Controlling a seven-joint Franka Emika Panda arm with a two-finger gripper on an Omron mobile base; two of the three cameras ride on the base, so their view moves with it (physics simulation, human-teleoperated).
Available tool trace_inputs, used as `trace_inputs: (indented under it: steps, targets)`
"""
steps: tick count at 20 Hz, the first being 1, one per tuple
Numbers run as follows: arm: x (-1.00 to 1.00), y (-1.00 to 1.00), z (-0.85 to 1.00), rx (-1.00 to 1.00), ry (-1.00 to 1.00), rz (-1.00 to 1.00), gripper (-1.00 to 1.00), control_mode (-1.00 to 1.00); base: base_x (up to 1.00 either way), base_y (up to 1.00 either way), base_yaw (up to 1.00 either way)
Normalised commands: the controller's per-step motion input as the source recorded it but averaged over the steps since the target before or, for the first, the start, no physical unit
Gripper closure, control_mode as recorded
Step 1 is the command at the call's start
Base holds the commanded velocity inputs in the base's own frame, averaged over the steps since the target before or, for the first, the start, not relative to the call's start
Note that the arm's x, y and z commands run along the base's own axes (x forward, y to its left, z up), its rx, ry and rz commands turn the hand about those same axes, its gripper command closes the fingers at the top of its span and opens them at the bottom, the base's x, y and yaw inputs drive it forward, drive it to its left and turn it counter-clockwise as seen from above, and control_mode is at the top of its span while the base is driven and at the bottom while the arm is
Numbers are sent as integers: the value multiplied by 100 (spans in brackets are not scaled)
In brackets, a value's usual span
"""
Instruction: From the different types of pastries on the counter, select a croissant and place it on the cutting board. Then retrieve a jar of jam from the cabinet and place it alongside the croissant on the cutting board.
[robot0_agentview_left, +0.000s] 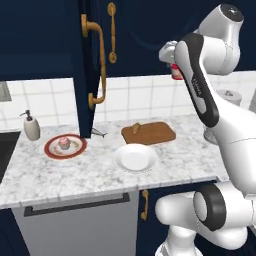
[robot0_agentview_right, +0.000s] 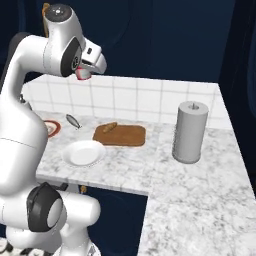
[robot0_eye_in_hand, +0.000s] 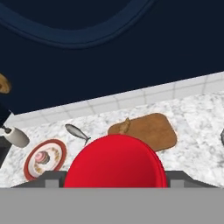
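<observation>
The end effector (robot0_agentview_right: 85, 72) grips the red jar (robot0_eye_in_hand: 116, 162), raised before the navy cabinet (robot0_agentview_left: 45, 40), high above the marbled worktop (robot0_agentview_left: 75, 175). Below, the croissant (robot0_agentview_left: 135, 128) lies on the board (robot0_agentview_left: 150, 133), near a white plate (robot0_agentview_left: 135, 158); white tiles back the worktop.

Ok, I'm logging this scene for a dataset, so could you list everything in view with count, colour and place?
jar of jam: one, red, held in the air above the counter.
croissant: one, golden-brown, on the board's left end.
cutting board: one, brown wood, by the backsplash.
cupcake: one, pink-frosted, on the red-rimmed plate.
white plate: one, in front of the board.
fish: one, grey, between red-rimmed plate and board.
soap dispenser: one, pale, far left.
paper towel roll: one, grey, right of the board.
counter: white-grey marble.
cabinet: navy door open, brass handle.
end effector: one, white, shut on the jar.
</observation>
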Motion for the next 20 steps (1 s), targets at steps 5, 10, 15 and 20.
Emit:
trace_inputs:
  steps: [5, 10, 15, 20]
  targets:
    - [0, 0, 0, 0, 0, 0, 100, 100, -22, -38, 12]
    - [0, 0, 0, 0, 0, 0, 100, 100, -25, 0, 1]
    - [0, 0, 0, 0, 0, 0, 100, 100, -20, 0, 0]
    - [-48, 0, 5, 0, -2, 0, 100, -100, -9, 0, 0]
